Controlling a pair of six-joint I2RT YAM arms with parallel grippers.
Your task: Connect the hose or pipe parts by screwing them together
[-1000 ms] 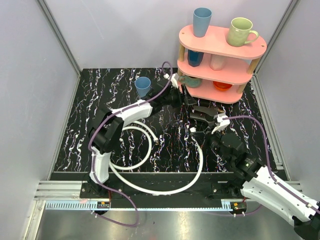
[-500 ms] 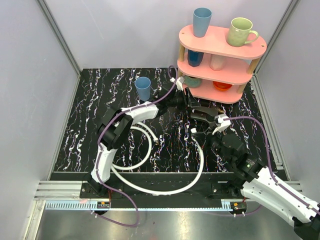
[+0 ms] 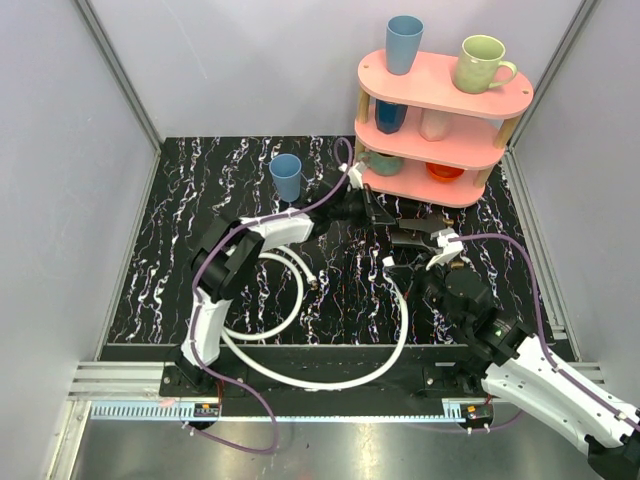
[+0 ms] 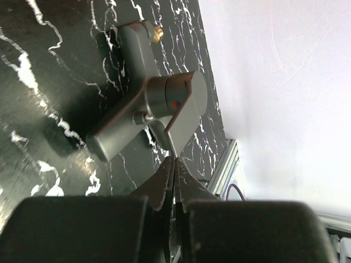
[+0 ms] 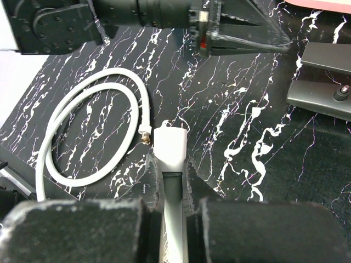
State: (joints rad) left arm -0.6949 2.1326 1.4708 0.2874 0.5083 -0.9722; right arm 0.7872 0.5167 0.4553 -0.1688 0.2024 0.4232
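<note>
A white hose (image 3: 262, 300) lies coiled on the black marbled table, and its brass fitting (image 5: 145, 137) points at my right gripper. The same white hose (image 3: 330, 380) sweeps along the near edge. Its end rises to my right gripper (image 3: 398, 250), which is shut on a white-capped end piece (image 5: 170, 145). My left gripper (image 3: 378, 212) reaches toward the foot of the shelf. Its jaws are pressed together (image 4: 174, 160). Just beyond them lies a grey angular fitting (image 4: 148, 104) with a brass tip (image 4: 157, 34). A thin edge of that fitting meets my left fingertips.
A pink three-tier shelf (image 3: 445, 100) holding cups stands at the back right, close to both grippers. A blue cup (image 3: 286, 175) stands on the table behind the left arm. Grey walls and aluminium rails (image 4: 225, 164) enclose the table.
My left gripper has gone from open to shut and has reached further right toward the shelf. The right gripper has shifted slightly and keeps its grip.
</note>
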